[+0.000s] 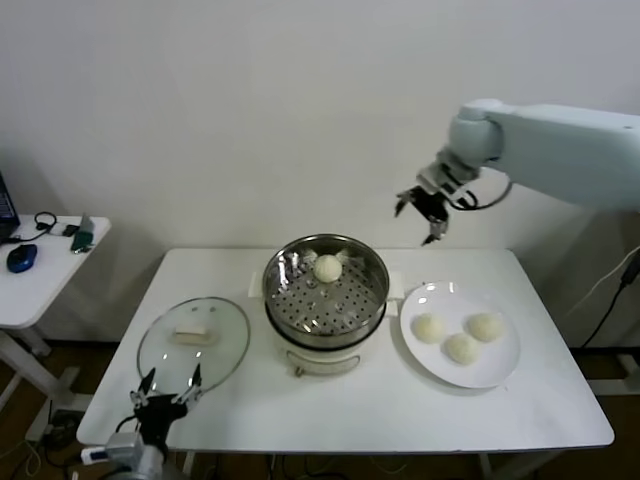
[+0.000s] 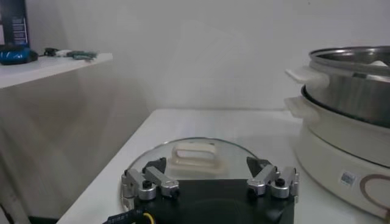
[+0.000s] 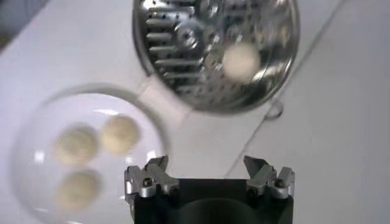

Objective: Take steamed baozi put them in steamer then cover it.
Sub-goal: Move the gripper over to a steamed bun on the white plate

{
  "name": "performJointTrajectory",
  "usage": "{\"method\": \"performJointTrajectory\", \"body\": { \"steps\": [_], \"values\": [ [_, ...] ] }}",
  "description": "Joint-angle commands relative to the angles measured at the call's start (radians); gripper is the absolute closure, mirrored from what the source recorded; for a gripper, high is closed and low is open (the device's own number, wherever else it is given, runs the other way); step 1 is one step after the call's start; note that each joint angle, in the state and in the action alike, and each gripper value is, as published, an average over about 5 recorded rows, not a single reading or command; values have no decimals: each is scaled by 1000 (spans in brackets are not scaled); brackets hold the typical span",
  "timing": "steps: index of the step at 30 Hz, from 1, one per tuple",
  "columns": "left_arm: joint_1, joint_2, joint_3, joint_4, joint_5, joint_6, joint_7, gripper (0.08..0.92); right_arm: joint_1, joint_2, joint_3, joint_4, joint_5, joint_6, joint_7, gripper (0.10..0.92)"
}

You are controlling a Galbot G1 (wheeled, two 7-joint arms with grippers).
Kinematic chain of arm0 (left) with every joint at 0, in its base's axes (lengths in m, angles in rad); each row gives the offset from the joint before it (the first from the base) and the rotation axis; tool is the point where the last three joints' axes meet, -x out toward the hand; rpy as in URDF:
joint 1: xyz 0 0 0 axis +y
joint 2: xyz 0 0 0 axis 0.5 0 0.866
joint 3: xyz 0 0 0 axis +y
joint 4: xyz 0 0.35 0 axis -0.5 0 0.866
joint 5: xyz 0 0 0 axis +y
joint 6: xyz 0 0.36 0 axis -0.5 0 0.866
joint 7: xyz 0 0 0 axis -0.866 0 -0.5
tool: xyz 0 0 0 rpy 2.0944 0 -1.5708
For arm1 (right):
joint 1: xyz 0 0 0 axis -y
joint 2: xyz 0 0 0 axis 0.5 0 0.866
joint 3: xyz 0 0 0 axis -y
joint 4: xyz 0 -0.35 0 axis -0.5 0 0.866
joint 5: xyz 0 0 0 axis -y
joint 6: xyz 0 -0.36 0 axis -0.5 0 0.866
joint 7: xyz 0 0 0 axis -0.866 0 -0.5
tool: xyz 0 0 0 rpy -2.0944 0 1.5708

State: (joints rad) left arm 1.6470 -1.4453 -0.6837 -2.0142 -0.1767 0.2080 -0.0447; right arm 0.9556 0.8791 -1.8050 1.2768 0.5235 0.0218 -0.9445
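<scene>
Counter (image 1: 340,410): white, rectangular. Steamer (image 1: 325,300): steel pot on a white base, at the counter's middle; one steamed baozi (image 1: 328,267) lies on its perforated tray, toward the far side. Plate (image 1: 497,372): white, flat, just beside the steamer toward the counter's right edge, carrying three more baozi (image 1: 459,347) clustered together. Cover (image 1: 193,340): clear glass lid with a cream handle, flat on the counter near its left edge, beside the steamer and apart from it. Right claw (image 1: 425,212): raised in the air above the counter's far edge, between steamer and plate, fingers spread, nothing held. Left claw (image 1: 168,386): low at the counter's near left corner, just before the cover's near rim, fingers spread, nothing held. Side table (image 1: 45,265): off the counter's left edge, with small items on top.
</scene>
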Motion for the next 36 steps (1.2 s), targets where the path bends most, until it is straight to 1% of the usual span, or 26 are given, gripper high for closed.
{"method": "performJointTrajectory", "body": {
  "steps": [1,4,7,11,16,23,36],
  "values": [
    [-4,1,-1,1,-1,2,1,177,9,-256,-139,207,150,-308,75,203],
    [-7,-1,-4,2,-1,5,2,177,-128,-287,-51,210,130,-364,124,203],
    [-9,-4,-7,1,-1,8,3,177,-267,-280,58,167,90,-392,148,203],
    [-6,-8,-13,0,0,10,3,177,-428,-236,195,80,37,-392,154,203],
    [4,-8,-22,-1,0,8,3,177,-549,-157,294,-33,-11,-377,146,203],
    [22,-7,-26,0,-1,-1,2,177,-636,-40,360,-189,-51,-342,124,203],
    [27,-8,-26,10,0,-10,-4,177,-693,59,393,-289,-75,-334,134,203]
  ]
}}
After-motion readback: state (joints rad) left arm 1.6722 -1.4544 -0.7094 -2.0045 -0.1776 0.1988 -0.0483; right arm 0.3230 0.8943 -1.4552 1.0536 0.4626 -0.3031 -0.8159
